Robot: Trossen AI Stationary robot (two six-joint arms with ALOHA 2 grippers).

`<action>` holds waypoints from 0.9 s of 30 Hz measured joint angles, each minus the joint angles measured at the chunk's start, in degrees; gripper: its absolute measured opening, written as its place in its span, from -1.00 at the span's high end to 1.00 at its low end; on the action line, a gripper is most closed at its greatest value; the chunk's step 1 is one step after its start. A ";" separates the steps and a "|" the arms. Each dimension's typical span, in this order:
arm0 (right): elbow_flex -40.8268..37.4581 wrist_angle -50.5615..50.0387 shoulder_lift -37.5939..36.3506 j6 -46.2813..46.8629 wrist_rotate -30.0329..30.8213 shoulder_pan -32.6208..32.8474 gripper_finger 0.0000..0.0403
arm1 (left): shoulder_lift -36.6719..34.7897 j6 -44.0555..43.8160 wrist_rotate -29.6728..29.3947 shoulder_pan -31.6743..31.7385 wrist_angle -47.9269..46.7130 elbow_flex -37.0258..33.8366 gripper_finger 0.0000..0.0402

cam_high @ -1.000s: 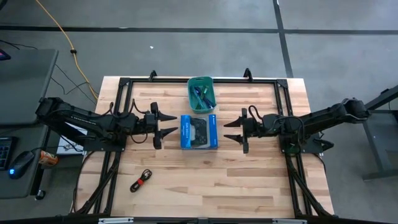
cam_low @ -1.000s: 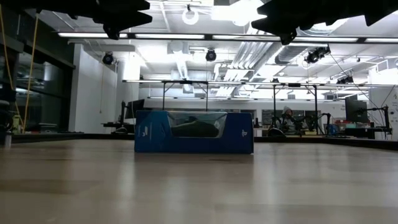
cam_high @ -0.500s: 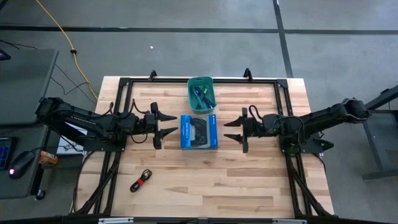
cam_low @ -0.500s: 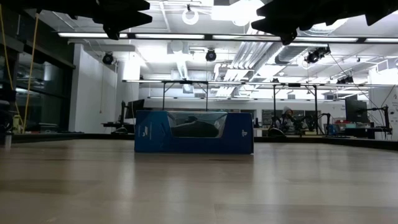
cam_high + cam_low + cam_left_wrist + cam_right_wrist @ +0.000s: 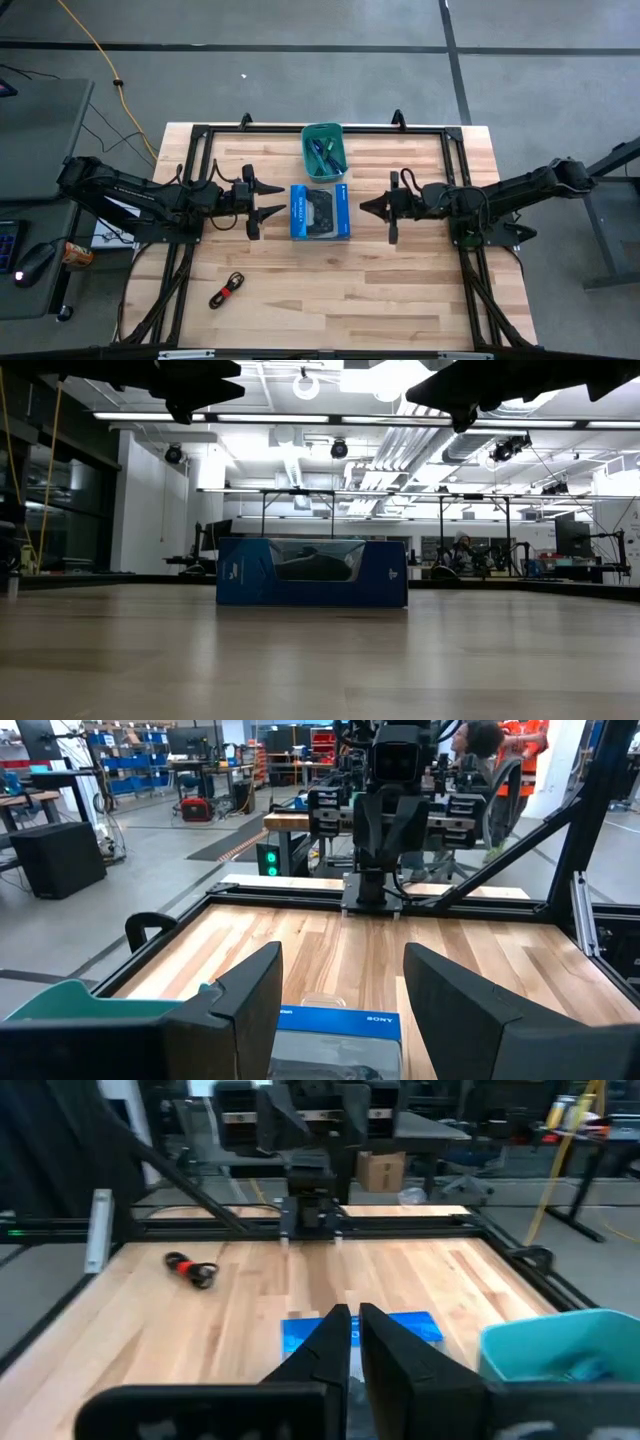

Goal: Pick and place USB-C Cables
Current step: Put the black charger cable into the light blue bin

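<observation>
A black USB-C cable with a red band (image 5: 228, 290) lies flat on the wood near the table's front left; it also shows in the right wrist view (image 5: 192, 1268). Other cable bundles (image 5: 324, 153) lie inside the teal bin (image 5: 340, 132) at the far middle. My left gripper (image 5: 266, 205) hovers open just left of the blue controller box (image 5: 320, 212). My right gripper (image 5: 368, 207) hovers shut just right of that box, nothing between its fingers (image 5: 352, 1332). Both point at the box, above the table.
The blue box (image 5: 340, 1018) lies flat at the table's middle, between the two grippers. A black frame (image 5: 200, 135) runs around the table's edges. Bare wood stretches across the near half, around the black cable. A person sits far off in the room (image 5: 462, 550).
My right gripper has shut its fingers in place, with nothing between them. The cables and the box lie where they were.
</observation>
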 joint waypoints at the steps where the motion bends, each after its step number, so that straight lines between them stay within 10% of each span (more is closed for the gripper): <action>1: 0.00 0.21 0.00 -0.05 -0.90 0.00 0.94 | 0.00 -0.02 0.00 0.00 0.00 0.00 0.06; 27: 0.01 0.95 0.00 -0.85 -2.19 0.02 1.00 | 0.00 -0.04 -0.02 0.01 -0.02 0.00 0.06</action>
